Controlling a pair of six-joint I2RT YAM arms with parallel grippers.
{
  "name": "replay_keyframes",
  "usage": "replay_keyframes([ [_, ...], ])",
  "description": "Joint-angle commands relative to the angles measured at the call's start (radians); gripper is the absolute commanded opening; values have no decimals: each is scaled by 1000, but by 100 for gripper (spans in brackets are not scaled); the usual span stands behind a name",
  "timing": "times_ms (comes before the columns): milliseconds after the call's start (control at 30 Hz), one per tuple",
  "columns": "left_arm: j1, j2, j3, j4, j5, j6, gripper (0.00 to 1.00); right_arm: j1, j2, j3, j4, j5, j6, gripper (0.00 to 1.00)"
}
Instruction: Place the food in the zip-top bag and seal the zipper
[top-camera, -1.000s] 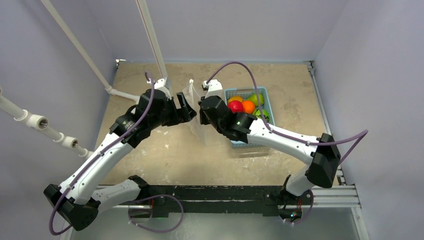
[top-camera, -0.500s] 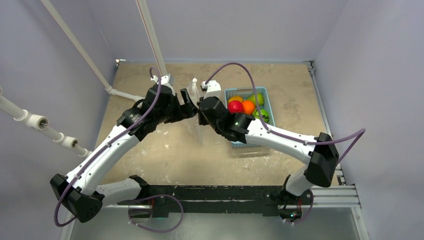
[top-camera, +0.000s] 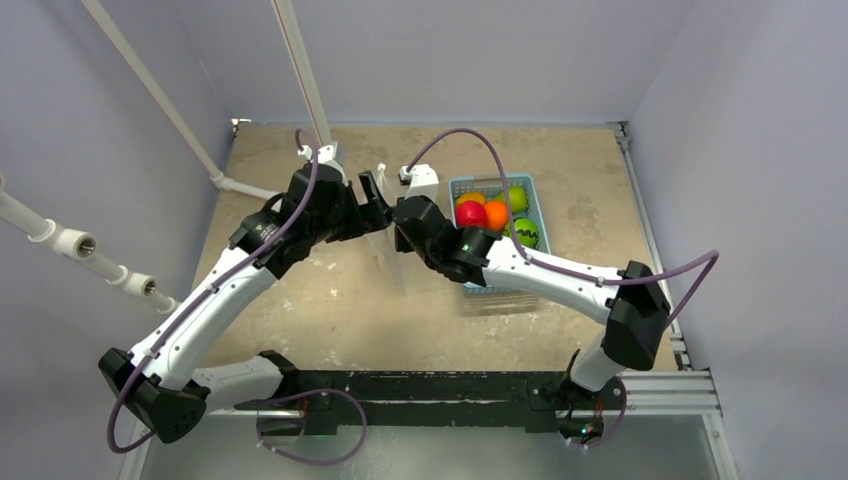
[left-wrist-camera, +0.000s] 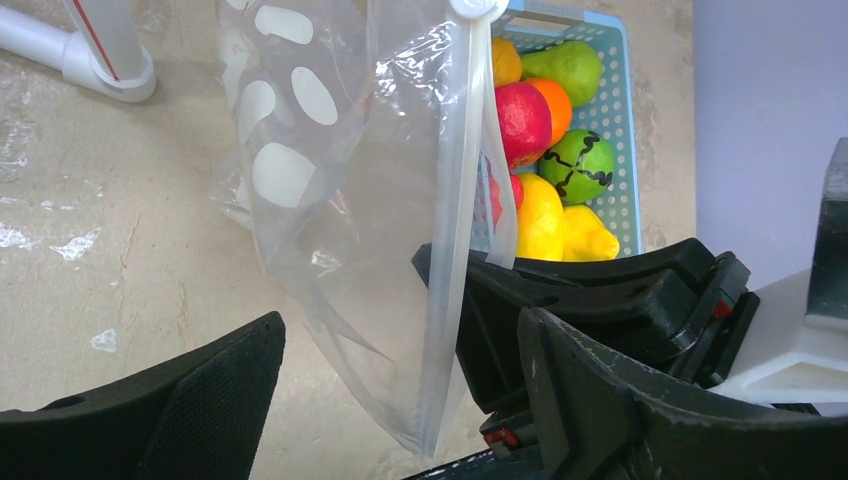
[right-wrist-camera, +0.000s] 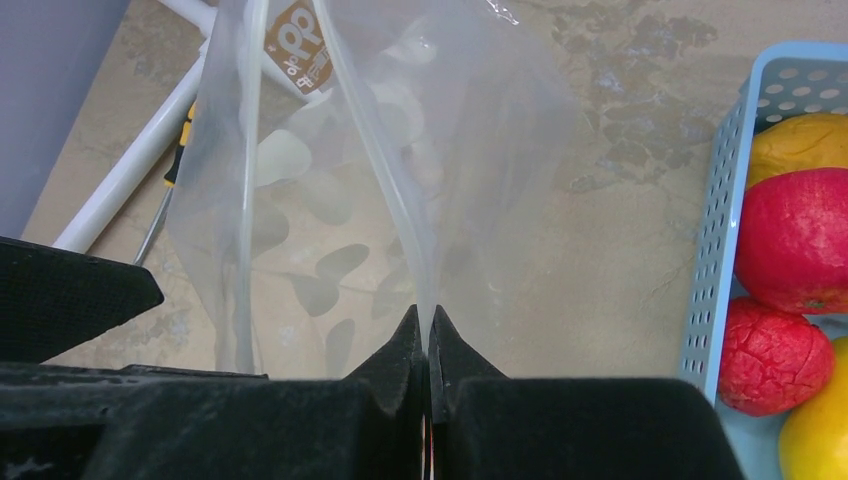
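The zip-top bag, clear with white dots, hangs upright above the table between both grippers. My right gripper is shut on one side of the zipper at the bag's mouth. The other side of the mouth strip hangs free to its left. My left gripper stands wide open, with the bag's lower corner and the pale strip between its fingers and touching neither. The food, red, orange, yellow and green fruits, lies in the light-blue basket behind the bag. From above, the two grippers meet left of the basket.
White pipes run across the table's far left, with a pipe foot close behind the bag. The basket stands to the right of the bag, with fruits near my right gripper. Purple walls close in both sides.
My left arm has moved only a little, with its open fingers around the bag's edge. The right gripper, still shut on the bag, has barely moved.
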Motion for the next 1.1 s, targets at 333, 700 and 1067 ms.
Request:
replay_keyframes([
  [333, 3, 43, -24, 32, 49, -1, 67, 6, -20, 34, 20, 37, 25, 0],
  [700, 2, 33, -41, -8, 12, 27, 29, 7, -17, 23, 15, 59, 33, 0],
  [1067, 3, 7, -43, -66, -55, 64, 0, 6, -14, 21, 3, 47, 41, 0],
])
